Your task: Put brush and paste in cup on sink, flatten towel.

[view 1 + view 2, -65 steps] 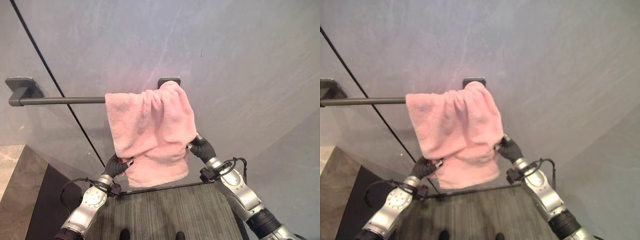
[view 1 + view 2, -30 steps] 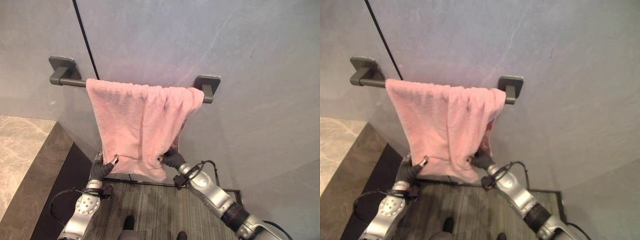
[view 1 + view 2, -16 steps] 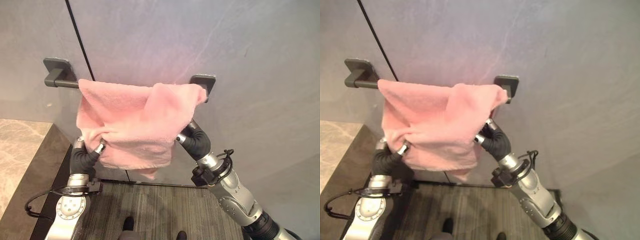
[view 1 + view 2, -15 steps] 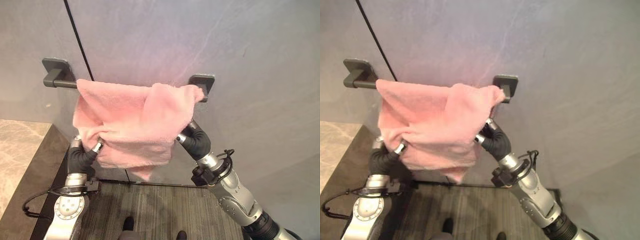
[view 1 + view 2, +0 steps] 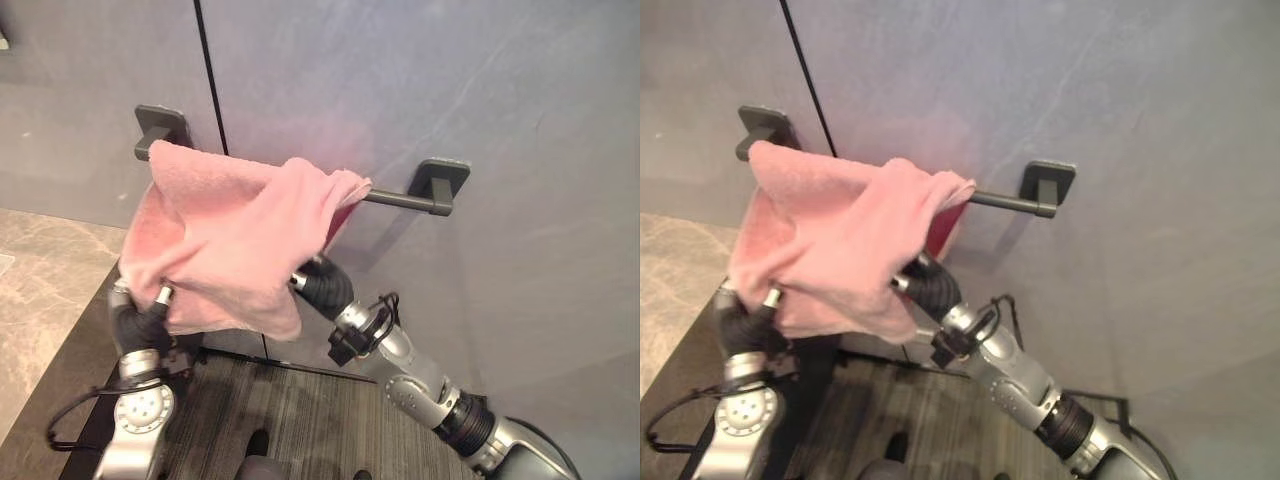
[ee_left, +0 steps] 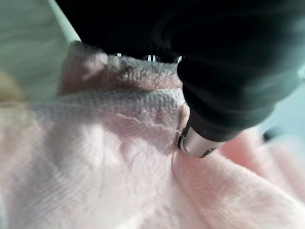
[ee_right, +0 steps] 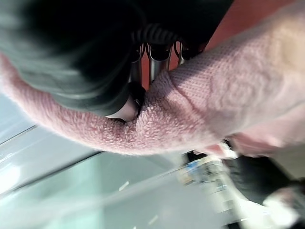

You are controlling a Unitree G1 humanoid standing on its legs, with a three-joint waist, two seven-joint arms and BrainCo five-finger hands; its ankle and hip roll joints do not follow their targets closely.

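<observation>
- You've got the pink towel (image 5: 235, 245) draped over the left part of the dark towel bar (image 5: 400, 200), sitting in the left-center of the head views. It's bunched up and lifted, not hanging flat, and the right stretch of the bar is bare.
- Your left hand (image 5: 140, 315) comes up from the lower left and has the towel's lower left edge. In the left wrist view its thumb (image 6: 195, 140) is pressed into the cloth (image 6: 95, 157), so that's a pinch on the hem.
- Your right hand (image 5: 315, 285) reaches in from the lower right, near the middle of the frame, tucked under the towel's lower right side. The right wrist view shows its fingers (image 7: 157, 59) and thumb closed over a fold of the fluffy cloth (image 7: 214, 95), so it's clamped on too.
- Both hands are up the right one higher than the left, with the towel's bottom edge gathered between them.
- The bar is fixed to a grey wall (image 5: 500, 90), with a dark vertical seam (image 5: 212, 90) running down in the upper left.
- There's a marble-looking counter surface (image 5: 40, 270) at the far left edge and a striped grey mat (image 5: 290, 410) on the floor along the bottom.
</observation>
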